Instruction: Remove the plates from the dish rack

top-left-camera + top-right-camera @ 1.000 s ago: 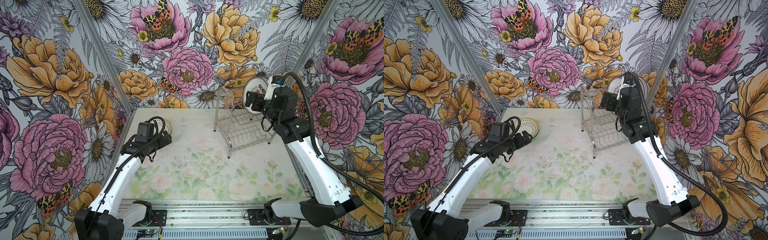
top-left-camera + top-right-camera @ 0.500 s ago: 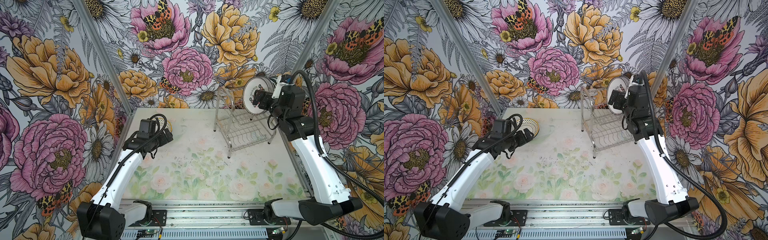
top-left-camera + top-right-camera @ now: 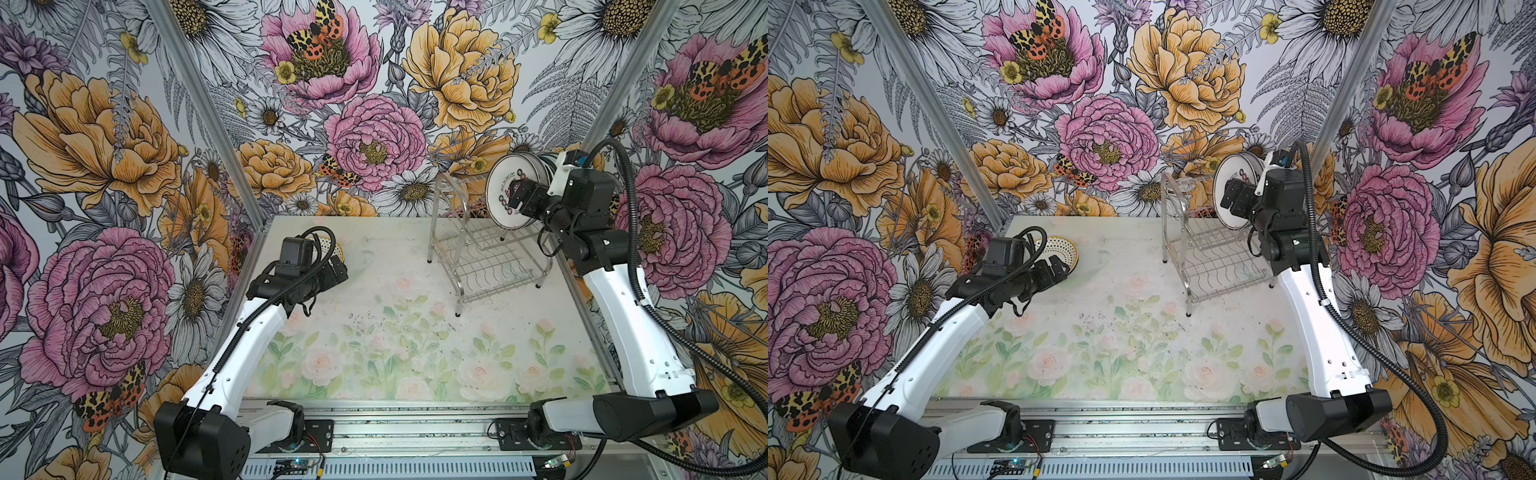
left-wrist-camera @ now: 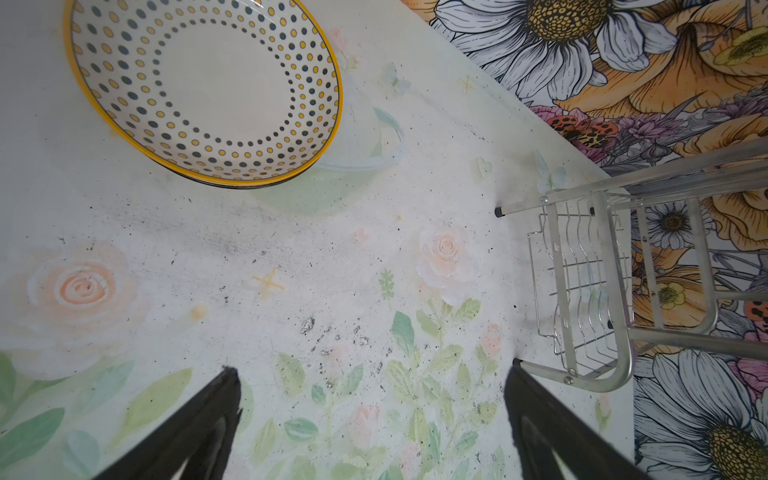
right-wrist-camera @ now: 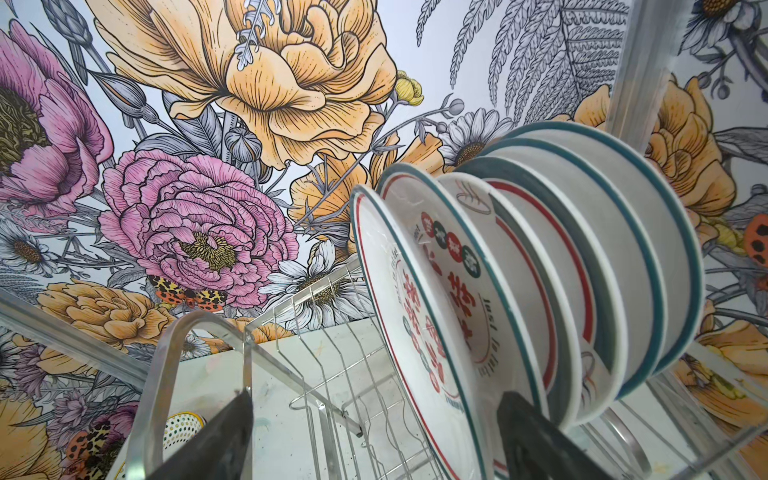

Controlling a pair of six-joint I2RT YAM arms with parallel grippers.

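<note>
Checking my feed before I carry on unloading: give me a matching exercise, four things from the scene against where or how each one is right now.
Things:
1. left gripper
2. right gripper
3. dotted plate
4. teal-rimmed plates

States:
A. standing on edge in the dish rack
B. open, over bare table
C. lying flat on the table
D. open, fingers apart at the front plate

Pairs: 1-B, 2-D, 3-C, 4-A

The left arm [image 3: 266,328] is hiding most of the dotted plate [image 3: 338,249]; the right gripper [image 3: 517,196] is covering the front plate [image 3: 500,183]'s lettering.
</note>
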